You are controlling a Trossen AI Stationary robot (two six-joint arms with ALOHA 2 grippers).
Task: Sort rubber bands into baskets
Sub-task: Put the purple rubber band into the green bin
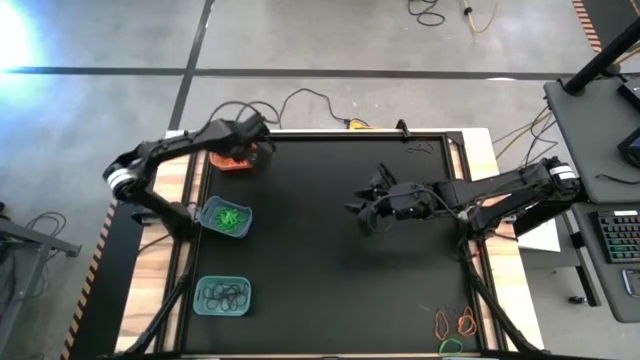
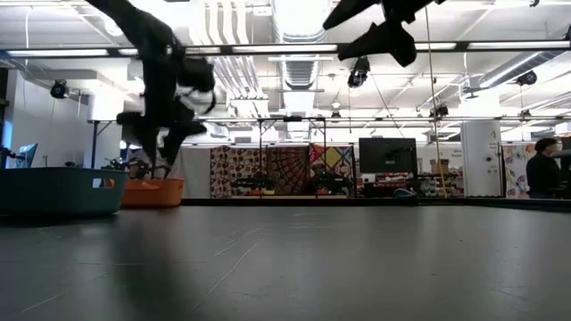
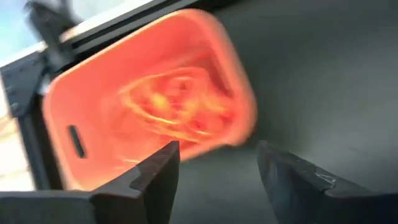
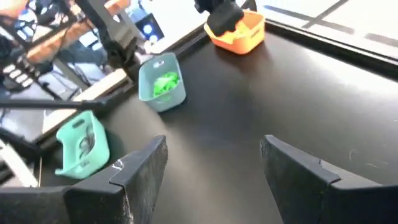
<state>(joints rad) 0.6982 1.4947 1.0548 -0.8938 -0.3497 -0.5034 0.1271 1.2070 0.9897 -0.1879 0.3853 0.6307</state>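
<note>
The orange basket stands at the table's far left corner with orange rubber bands lying inside it. My left gripper hovers open just above and beside this basket, nothing between its fingers. Nearer along the left edge stand a teal basket with green bands and a teal basket with black bands. My right gripper hangs open high over the table's middle, empty. Loose orange and green bands lie at the near right corner.
The mat's middle is bare. A few thin dark bands lie near the far right edge. Cables run on the floor beyond the far edge. In the low view a person stands far off in the room.
</note>
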